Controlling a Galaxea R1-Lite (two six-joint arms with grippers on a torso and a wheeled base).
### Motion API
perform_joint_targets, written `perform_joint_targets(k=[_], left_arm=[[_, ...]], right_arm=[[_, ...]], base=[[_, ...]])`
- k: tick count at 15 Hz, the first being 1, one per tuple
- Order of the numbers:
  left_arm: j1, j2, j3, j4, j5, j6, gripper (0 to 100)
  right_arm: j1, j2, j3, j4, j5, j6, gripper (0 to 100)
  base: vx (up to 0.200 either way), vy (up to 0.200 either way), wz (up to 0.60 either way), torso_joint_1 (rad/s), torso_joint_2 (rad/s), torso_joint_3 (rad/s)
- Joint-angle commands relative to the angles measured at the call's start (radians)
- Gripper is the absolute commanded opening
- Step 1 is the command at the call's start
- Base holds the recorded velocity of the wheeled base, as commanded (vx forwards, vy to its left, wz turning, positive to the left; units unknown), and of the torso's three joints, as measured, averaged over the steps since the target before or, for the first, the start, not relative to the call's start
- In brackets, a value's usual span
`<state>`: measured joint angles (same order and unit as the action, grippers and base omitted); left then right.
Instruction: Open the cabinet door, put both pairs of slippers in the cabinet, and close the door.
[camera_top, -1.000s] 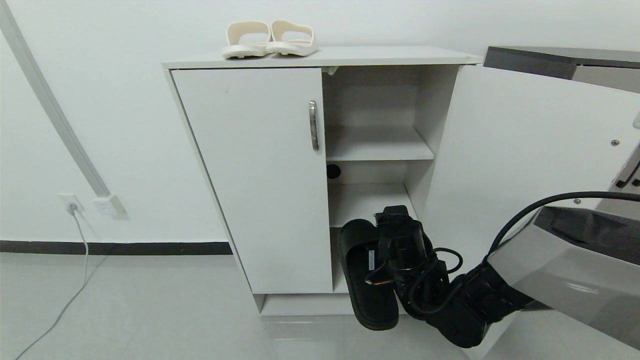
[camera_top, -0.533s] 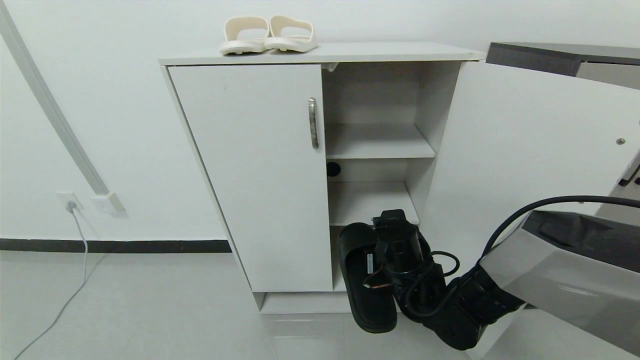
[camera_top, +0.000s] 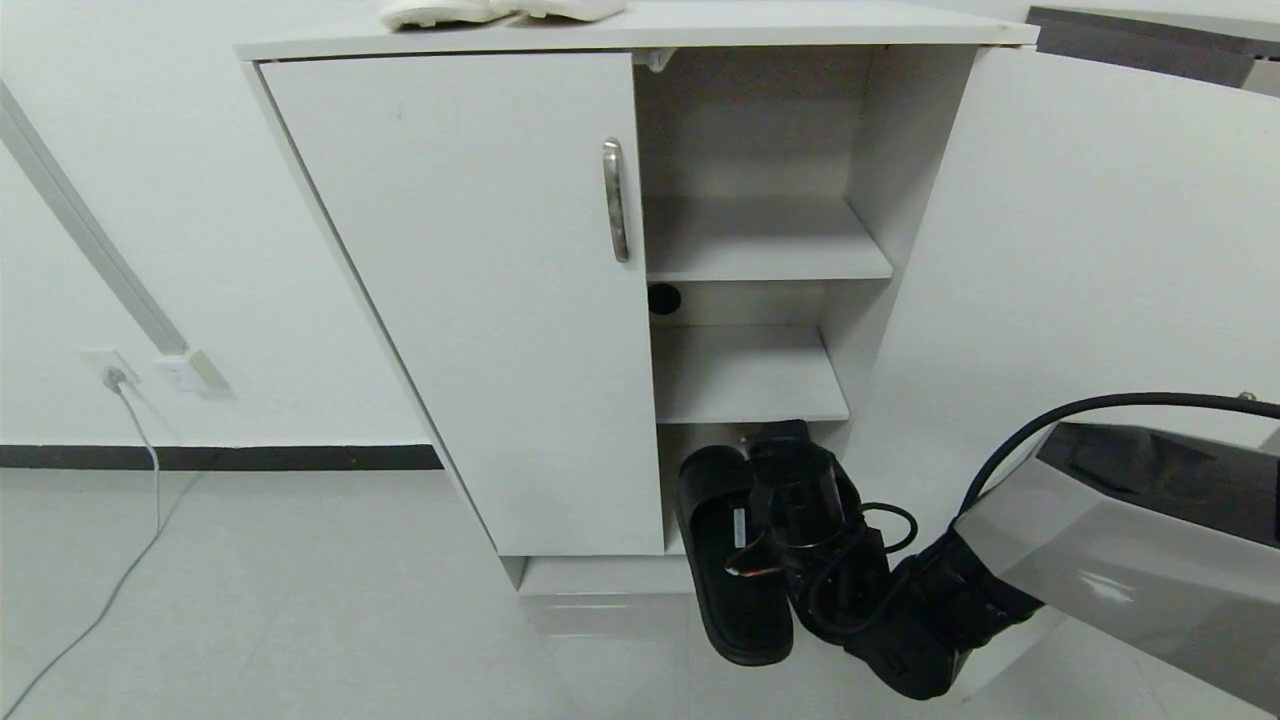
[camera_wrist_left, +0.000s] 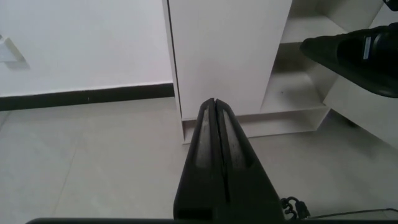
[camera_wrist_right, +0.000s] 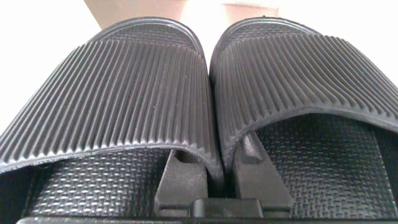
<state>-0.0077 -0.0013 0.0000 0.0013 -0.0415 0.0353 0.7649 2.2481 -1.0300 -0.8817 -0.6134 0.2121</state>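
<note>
The white cabinet has its left door closed and its right door swung open. My right gripper is shut on the pair of black slippers. It holds them toes-first at the mouth of the bottom compartment, under the lower shelf. In the right wrist view the fingers pinch the two inner edges of the black slippers together. The cream slippers lie on the cabinet top. My left gripper hangs shut and empty over the floor in front of the cabinet.
Two bare shelves fill the open right half, with a round hole in the back panel. A wall socket with a cable sits low at the left. A grey unit stands behind the open door. The tiled floor is free on the left.
The head camera has moved closer and lower, so the cabinet looks bigger and higher. Relative to the cabinet, the right gripper with the black slippers has sunk below the lower shelf.
</note>
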Motion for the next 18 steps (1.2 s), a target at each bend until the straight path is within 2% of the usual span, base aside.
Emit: perform_joint_targets(k=[1, 6, 12, 18], left_arm=[[0.0, 0.001, 0.0, -0.001, 0.0, 0.0, 0], [0.0, 0.001, 0.0, -0.001, 0.0, -0.002, 0], [0.0, 0.001, 0.0, -0.001, 0.0, 0.0, 0], [0.0, 0.001, 0.0, -0.001, 0.0, 0.0, 0]], right_arm=[[0.007, -0.001, 0.005, -0.016, -0.005, -0.01, 0], [-0.021, 0.11, 0.011, -0.359, -0.058, -0.177, 0], [-0.036, 0.108, 0.002, -0.361, -0.057, -0.177, 0], [-0.038, 0.107, 0.002, -0.361, -0.058, -0.177, 0]], base=[[0.0, 0.0, 0.0, 0.002, 0.0, -0.178], [0.0, 0.0, 0.0, 0.0, 0.0, -0.02], [0.0, 0.0, 0.0, 0.0, 0.0, 0.0], [0.2, 0.0, 0.0, 0.002, 0.0, -0.001]])
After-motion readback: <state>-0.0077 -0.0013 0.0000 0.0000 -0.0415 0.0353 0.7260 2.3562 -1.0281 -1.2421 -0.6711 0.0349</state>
